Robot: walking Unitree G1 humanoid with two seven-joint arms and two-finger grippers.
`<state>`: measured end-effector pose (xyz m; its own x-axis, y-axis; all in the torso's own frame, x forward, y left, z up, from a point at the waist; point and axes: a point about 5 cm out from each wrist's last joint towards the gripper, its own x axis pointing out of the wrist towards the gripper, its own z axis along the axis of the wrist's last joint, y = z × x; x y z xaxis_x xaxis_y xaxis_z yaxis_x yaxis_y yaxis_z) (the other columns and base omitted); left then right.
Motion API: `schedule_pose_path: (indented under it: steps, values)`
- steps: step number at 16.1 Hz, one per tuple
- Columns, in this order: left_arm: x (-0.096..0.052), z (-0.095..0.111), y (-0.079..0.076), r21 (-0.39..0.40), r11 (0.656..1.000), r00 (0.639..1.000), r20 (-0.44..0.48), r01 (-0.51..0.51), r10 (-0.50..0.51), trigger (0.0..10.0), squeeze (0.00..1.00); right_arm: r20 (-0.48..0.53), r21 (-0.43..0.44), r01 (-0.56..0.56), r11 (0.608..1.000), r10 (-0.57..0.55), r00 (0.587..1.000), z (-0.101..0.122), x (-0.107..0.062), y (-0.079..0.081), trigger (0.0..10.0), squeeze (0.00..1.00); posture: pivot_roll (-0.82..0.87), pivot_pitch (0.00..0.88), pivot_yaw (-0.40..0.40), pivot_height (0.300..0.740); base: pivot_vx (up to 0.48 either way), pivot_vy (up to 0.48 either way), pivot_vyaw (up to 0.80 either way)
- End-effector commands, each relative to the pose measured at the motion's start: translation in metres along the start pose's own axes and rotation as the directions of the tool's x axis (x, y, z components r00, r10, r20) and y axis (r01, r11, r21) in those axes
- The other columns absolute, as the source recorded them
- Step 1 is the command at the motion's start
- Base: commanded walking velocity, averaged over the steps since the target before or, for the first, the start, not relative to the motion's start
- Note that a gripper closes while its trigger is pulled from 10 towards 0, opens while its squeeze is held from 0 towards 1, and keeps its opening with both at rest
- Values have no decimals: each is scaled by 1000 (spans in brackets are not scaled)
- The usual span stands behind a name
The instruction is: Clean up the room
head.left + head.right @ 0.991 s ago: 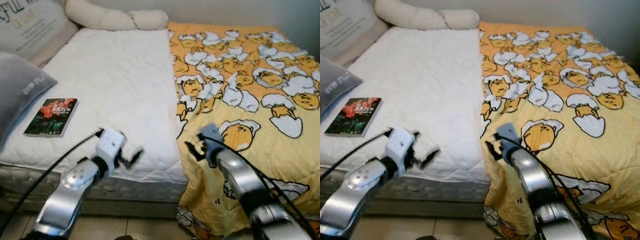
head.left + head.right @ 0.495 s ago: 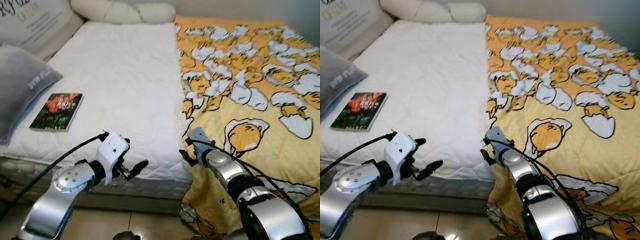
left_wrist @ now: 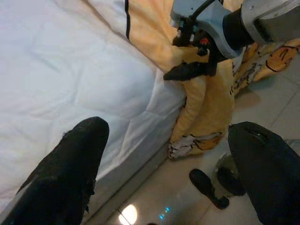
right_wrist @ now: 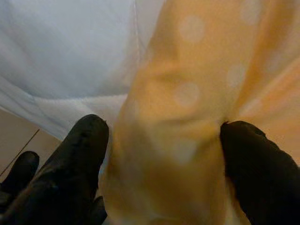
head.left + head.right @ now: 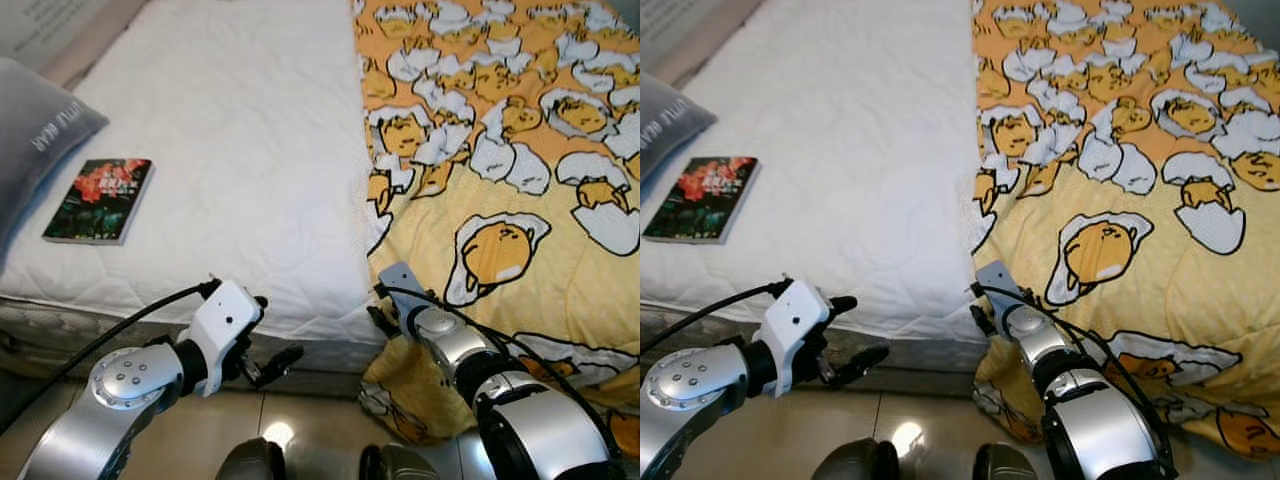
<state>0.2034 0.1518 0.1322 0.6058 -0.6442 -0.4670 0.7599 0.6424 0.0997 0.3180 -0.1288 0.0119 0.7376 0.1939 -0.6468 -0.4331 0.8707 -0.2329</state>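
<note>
Right pincer (image 4: 159,154), fingers apart round our yellow blanket's (image 5: 500,150) hanging edge to lift it; left pincer (image 5: 268,365) apart, idle nr the bed (image 5: 230,130).

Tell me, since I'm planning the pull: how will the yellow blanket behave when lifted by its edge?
Probably floppy: the blanket drapes over the bed edge in soft folds. It may bunch between the right gripper fingers and drag, as much of it lies spread.

Home bedroom: quilted mattress (image 5: 230,150), cartoon blanket (image 5: 500,130), pillow (image 5: 35,135).
</note>
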Motion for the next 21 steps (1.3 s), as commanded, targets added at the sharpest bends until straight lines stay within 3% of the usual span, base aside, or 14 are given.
schedule_pose_path:
  steps: [1, 7, 9, 16, 21]
  values:
    - [-2, 0, -4, -2, 1000, 1000, -6, 13, -13, 10000, 0, -19, 5, -1, 1000, 1, 1000, -6, 0, 0, 0, 0, 149, 208, 7, 740, 0, 0, 0]
    - [-3, -5, -8, -17, 996, 995, -46, 91, -92, 10000, 0, 5, -6, 12, 1000, -12, 1000, -1, 0, -3, 0, 0, 120, 159, 12, 740, 0, 0, 0]
    - [-2, -7, -6, -17, 995, 994, -51, 94, -95, 10000, 0, 12, -6, 10, 1000, -10, 1000, 0, -1, -4, 353, 0, 100, 138, 23, 740, 0, 0, 0]
    - [6, -8, -2, 2, 993, 991, -55, 121, -121, 10000, 0, 20, 2, -37, 999, 37, 999, -8, -3, -9, 0, 0, 74, 98, 44, 740, 0, 0, 0]
    - [9, -7, 3, 14, 993, 992, -47, 116, -116, 10000, 0, 46, 48, -109, 993, 107, 993, -7, -3, -1, 0, 0, 70, 74, 54, 740, 0, 0, 0]
